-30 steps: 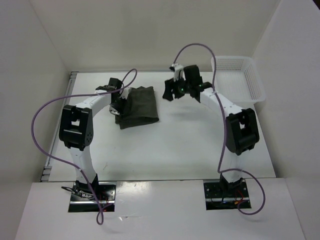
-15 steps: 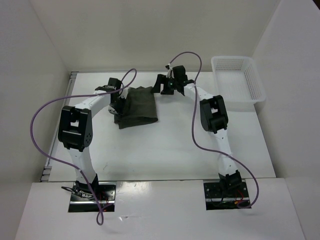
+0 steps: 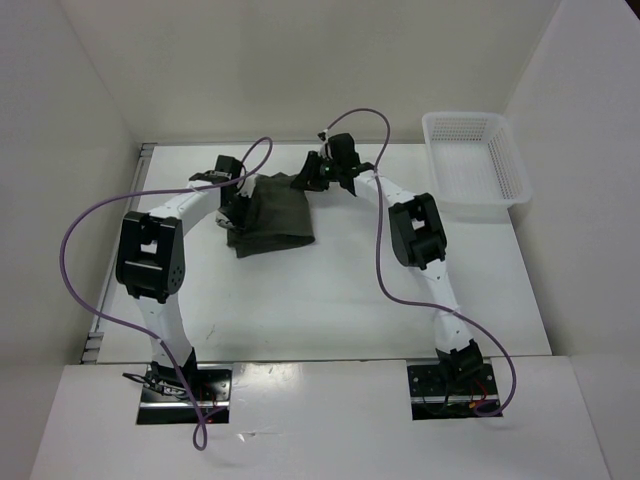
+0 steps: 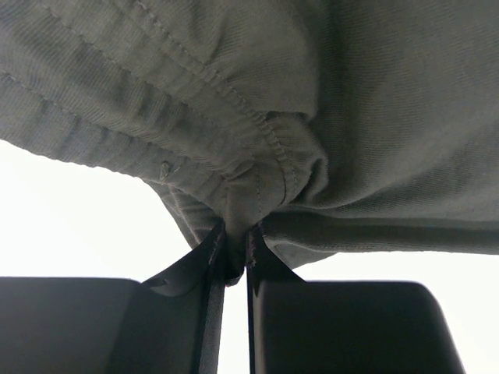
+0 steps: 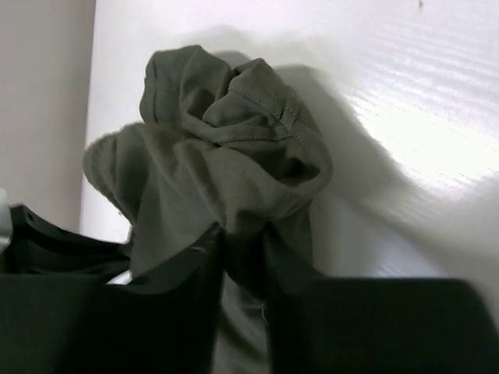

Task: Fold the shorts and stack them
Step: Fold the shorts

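Top external view: the shorts [image 3: 272, 215] lie bunched on the table [image 3: 330, 300] toward its far left, between the two arms and well apart from the basket [image 3: 462, 116]. The left claw [image 4: 234, 261] is nearly closed, pinching a seamed fold at the shorts' left edge. The right claw [image 5: 243, 253] is likewise clamped on a wad of cloth at their far right corner.

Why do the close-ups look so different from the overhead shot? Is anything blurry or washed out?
Top view: even light, sharp, only faint shadows round the shorts. Left wrist: the stitching is crisp, but the background is blown out to plain white. Right wrist: the cloth looks soft, throws a dark shadow rightward, with glare on the table beyond.
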`<act>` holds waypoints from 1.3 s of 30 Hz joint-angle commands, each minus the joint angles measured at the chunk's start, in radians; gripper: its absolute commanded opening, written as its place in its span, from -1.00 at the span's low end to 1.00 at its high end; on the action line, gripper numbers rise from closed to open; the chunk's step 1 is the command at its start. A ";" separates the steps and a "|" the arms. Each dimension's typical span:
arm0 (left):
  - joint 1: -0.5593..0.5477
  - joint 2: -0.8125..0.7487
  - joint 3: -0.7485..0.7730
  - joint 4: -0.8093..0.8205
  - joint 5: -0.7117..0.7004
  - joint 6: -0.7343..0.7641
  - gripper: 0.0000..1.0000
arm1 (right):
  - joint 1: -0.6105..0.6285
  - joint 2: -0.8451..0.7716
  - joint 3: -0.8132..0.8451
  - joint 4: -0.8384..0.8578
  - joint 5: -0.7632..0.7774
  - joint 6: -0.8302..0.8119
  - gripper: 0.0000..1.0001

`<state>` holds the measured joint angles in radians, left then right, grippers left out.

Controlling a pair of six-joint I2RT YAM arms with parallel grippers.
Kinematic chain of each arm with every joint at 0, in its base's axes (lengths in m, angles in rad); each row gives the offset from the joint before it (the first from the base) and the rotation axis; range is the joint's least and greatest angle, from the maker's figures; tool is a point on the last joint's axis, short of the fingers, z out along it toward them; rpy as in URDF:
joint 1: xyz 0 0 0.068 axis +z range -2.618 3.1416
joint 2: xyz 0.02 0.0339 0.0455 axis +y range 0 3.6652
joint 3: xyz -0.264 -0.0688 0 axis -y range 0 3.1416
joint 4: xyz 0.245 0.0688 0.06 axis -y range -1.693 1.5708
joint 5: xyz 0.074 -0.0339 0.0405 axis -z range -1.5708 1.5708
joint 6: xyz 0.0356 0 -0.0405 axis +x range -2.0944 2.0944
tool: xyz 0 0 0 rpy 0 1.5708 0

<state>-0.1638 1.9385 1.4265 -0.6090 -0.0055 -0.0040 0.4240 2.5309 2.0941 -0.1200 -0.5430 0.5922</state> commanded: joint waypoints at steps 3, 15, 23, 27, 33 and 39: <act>0.038 -0.013 0.008 -0.012 -0.027 0.004 -0.57 | 0.009 -0.003 -0.008 -0.015 0.101 0.093 -0.85; 0.096 -0.139 -0.093 -0.067 0.016 0.004 -0.49 | -0.031 -0.031 0.029 -0.050 0.193 -0.009 -1.00; 0.107 -0.161 -0.072 -0.095 0.079 0.004 0.19 | -0.031 -0.052 0.024 -0.023 0.097 -0.057 0.06; 0.150 -0.181 0.026 -0.132 0.159 0.004 0.39 | -0.031 -0.112 -0.014 -0.023 0.061 -0.097 0.39; 0.240 -0.126 0.167 -0.124 0.326 0.004 0.50 | -0.042 -0.286 -0.196 -0.056 0.041 -0.166 0.57; 0.241 0.075 0.288 -0.064 0.338 0.004 0.50 | -0.027 -0.426 -0.506 -0.067 0.000 -0.244 0.57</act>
<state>0.0849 1.8980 1.6623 -0.6994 0.2756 -0.0036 0.3836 2.1708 1.6855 -0.1864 -0.5125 0.4187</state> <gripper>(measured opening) 0.752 0.785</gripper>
